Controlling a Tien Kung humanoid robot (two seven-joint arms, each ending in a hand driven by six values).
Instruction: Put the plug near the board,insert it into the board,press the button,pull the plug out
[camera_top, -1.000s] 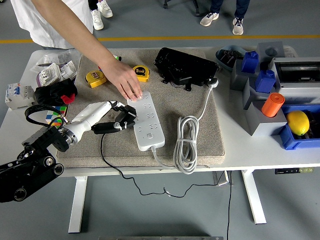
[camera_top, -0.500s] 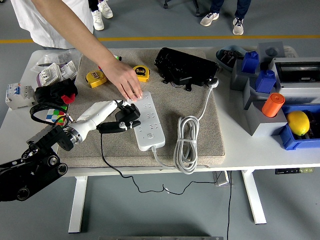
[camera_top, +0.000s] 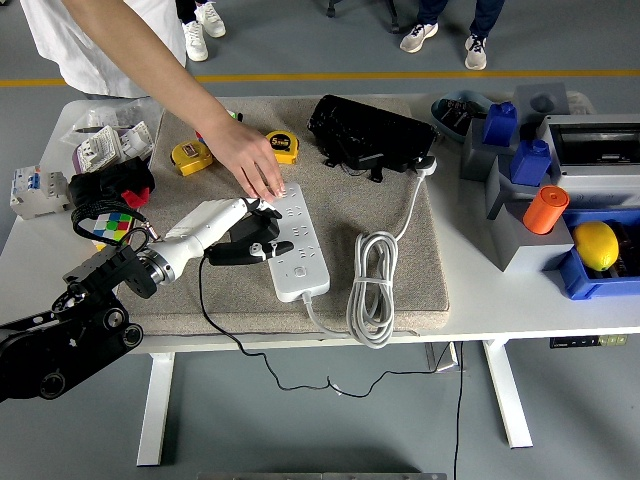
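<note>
Holding the black plug (camera_top: 258, 243) in its curled fingers, your left hand (camera_top: 240, 240) has it right at the left side of the white board (camera_top: 292, 243), on the brown mat. A person's hand (camera_top: 250, 165) presses down the board's far end. I think the plug is small, hard and light, so grip its body, not its soft, floppy black cord (camera_top: 215, 320). Your right hand is not showing.

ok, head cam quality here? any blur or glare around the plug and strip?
Head view: even, diffuse light with only soft shadows; no glare on the power strip. The left robot hand and its black plug are dark and low in contrast, so finger detail is hard to read. No obvious motion blur.
</note>
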